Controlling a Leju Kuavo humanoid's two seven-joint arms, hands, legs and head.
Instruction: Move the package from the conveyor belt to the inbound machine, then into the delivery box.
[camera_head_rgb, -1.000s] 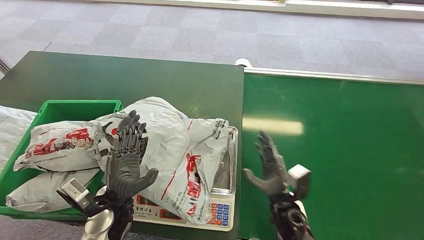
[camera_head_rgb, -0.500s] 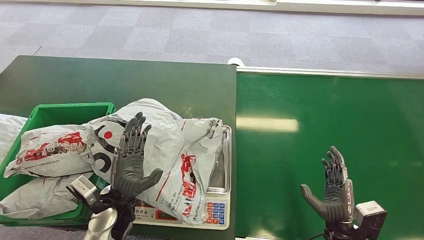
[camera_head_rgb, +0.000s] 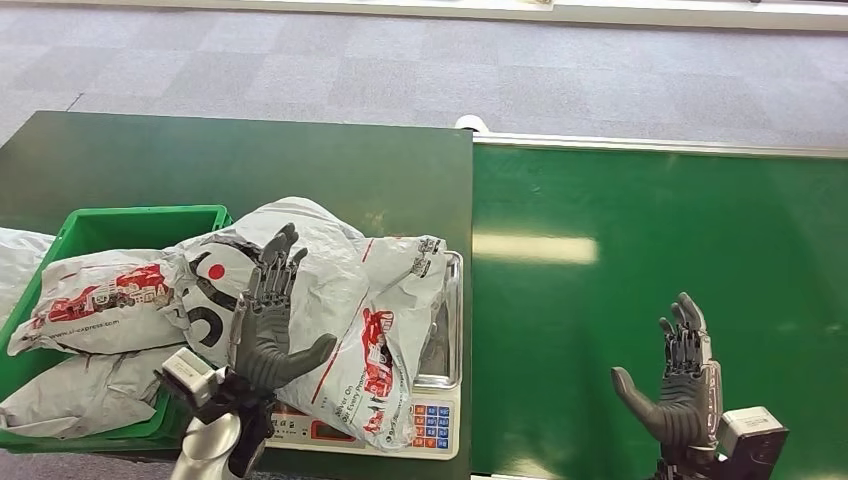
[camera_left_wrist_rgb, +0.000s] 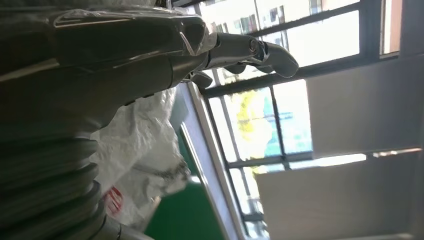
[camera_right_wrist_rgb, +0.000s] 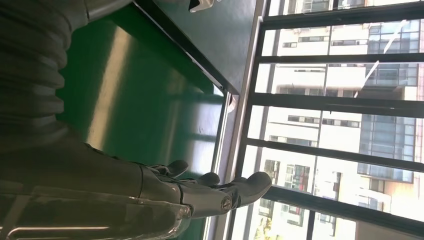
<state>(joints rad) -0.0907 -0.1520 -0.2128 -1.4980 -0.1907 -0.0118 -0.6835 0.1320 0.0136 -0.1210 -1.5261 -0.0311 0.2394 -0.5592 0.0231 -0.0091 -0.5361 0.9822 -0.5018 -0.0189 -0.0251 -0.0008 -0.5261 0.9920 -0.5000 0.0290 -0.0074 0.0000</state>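
Observation:
A large grey plastic package (camera_head_rgb: 345, 290) with red print lies across the inbound machine, a steel weighing scale (camera_head_rgb: 440, 390) with a keypad, its left part draped over the green box's rim. My left hand (camera_head_rgb: 268, 318) is raised open above the package's near side, fingers spread, holding nothing; the package (camera_left_wrist_rgb: 140, 155) shows past that hand (camera_left_wrist_rgb: 150, 45) in the left wrist view. My right hand (camera_head_rgb: 680, 385) is raised open above the green conveyor belt (camera_head_rgb: 660, 250) at the near right, empty; its fingers (camera_right_wrist_rgb: 220, 192) show in the right wrist view.
A green delivery box (camera_head_rgb: 100, 225) at the left holds other grey packages (camera_head_rgb: 95, 295). The dark green table (camera_head_rgb: 250, 160) carries the scale and the box. Grey carpet floor lies beyond the table and belt.
My right hand pulled away from the package's right side to the near right over the belt, then crept slightly further right. My left hand stays raised above the package, which has barely shifted.

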